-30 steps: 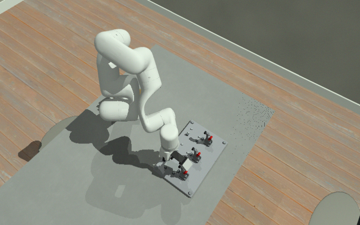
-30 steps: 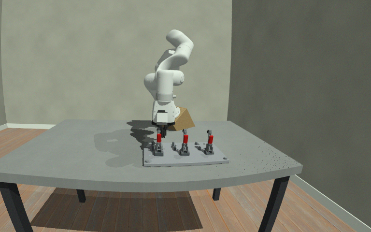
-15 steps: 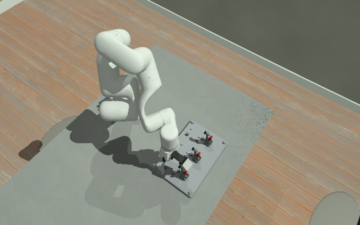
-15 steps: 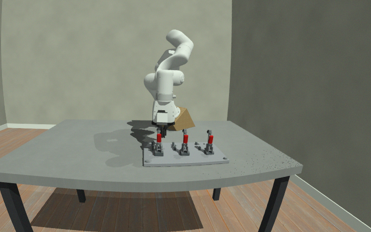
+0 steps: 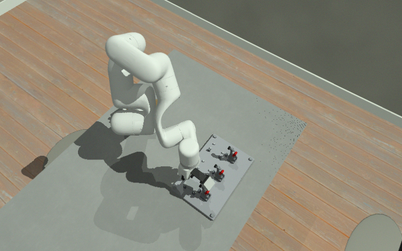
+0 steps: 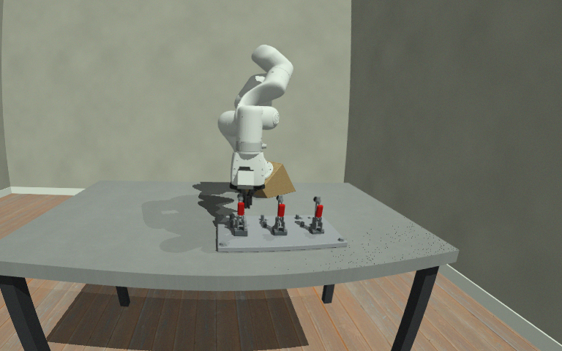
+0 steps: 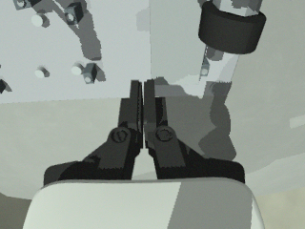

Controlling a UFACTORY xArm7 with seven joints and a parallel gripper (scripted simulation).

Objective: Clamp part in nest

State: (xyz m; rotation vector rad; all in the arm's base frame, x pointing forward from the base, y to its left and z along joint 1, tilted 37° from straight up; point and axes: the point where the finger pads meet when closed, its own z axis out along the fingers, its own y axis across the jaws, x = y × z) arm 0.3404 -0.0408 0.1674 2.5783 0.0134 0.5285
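My gripper (image 6: pixel 248 205) (image 7: pixel 143 94) is shut and empty. It hangs above the fixture plate (image 5: pixel 228 186) (image 6: pixel 275 246), beside the nearest clamp. A pale grey-green flat block, apparently the part (image 7: pixel 176 43), shows right of the fingertips in the wrist view, beside a small block; whether it lies flush on pads and blocks cannot be told. The clamp on that side (image 5: pixel 205 196) (image 6: pixel 240 226) stands open with its bar raised; its black tip (image 7: pixel 232 29) shows at the upper right. The middle clamp (image 5: pixel 219 175) (image 6: pixel 279 227) and the far clamp (image 5: pixel 232 158) (image 6: pixel 317 226) also have raised bars.
The middle nest's pad (image 7: pixel 41 72) and side block (image 7: pixel 90 73) show at the left in the wrist view. Raised clamp bars stand close to the gripper. A brown block (image 6: pixel 280 182) stands behind the gripper. The fixture lies on the grey table (image 5: pixel 153 214) (image 6: pixel 123 243).
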